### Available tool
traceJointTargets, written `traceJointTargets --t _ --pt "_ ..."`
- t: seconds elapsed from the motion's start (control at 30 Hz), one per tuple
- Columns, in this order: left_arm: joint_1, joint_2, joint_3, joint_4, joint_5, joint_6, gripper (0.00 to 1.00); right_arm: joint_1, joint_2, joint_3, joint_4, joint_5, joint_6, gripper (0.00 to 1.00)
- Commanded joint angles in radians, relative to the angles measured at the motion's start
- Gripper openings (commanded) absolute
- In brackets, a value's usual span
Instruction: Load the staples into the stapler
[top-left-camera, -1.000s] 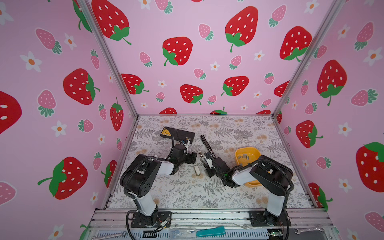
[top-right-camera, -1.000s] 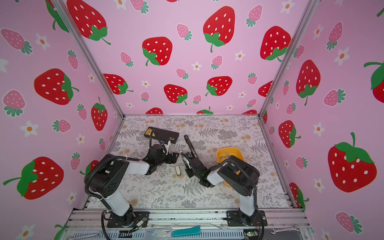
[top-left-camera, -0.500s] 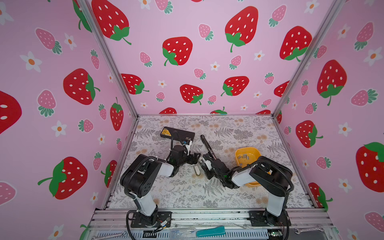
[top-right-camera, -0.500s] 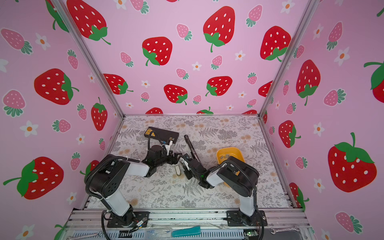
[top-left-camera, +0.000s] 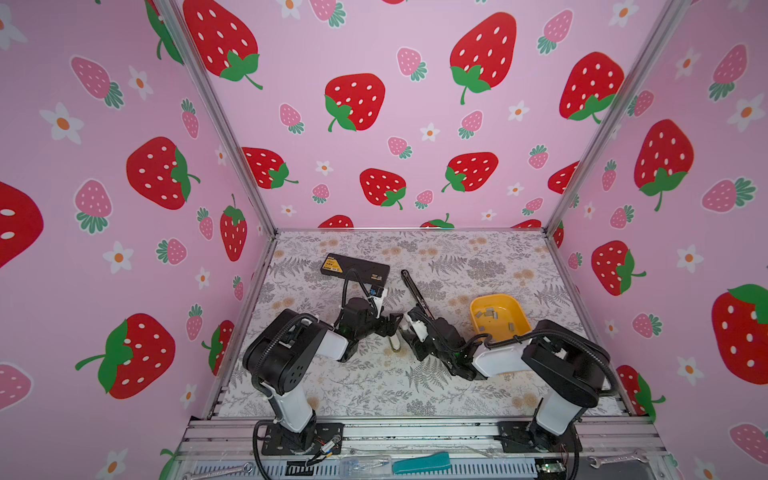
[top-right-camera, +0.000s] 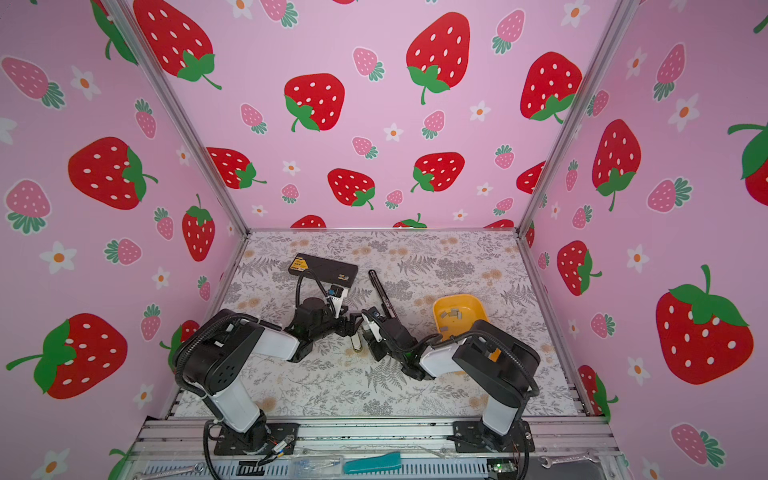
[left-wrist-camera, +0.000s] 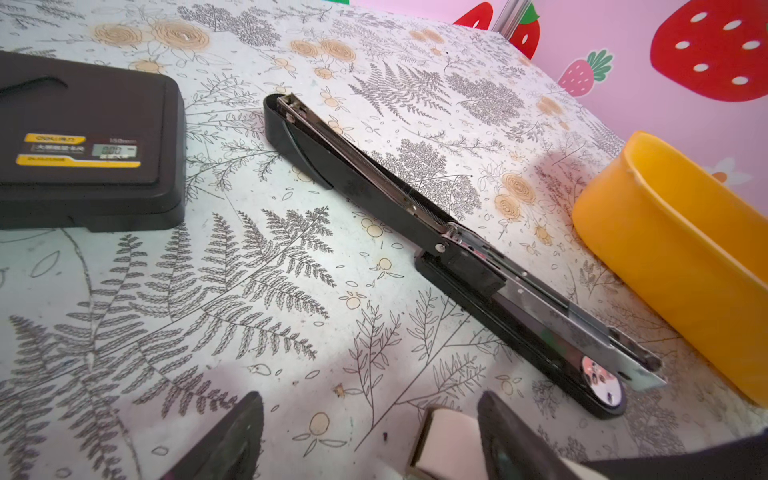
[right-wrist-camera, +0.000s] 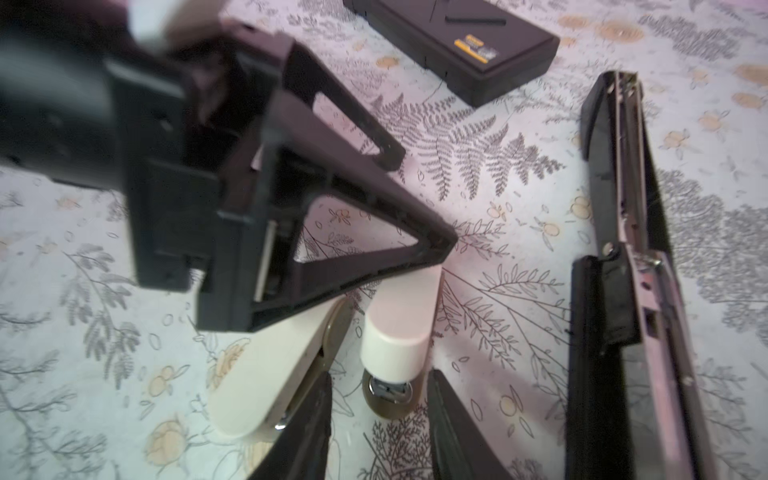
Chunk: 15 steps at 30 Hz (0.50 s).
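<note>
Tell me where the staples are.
In both top views the staples lie inside the yellow tub, right of the long black stapler and just beyond the right arm.

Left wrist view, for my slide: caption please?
A long black stapler lies open between a black rectangular case and a yellow plastic tub.
</note>
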Motion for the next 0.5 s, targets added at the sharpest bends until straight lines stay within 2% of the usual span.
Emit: traceJointTargets --t 0.0,0.2,0.47 --pt "-0.006 0.02 -0.012 0.048 0.017 0.025 0.82 0.006 -0.067 -0.032 -0.013 -0.007 0.007 0.38" --pt "-0.017 0.031 -0.032 0.091 0.019 0.037 0.81 0.006 -0.12 -0.03 -0.009 0.003 0.007 0.26" --pt "-0.027 0.037 -0.039 0.096 0.002 0.05 0.8 0.006 -0.027 0.057 -0.014 0.011 0.007 0.22"
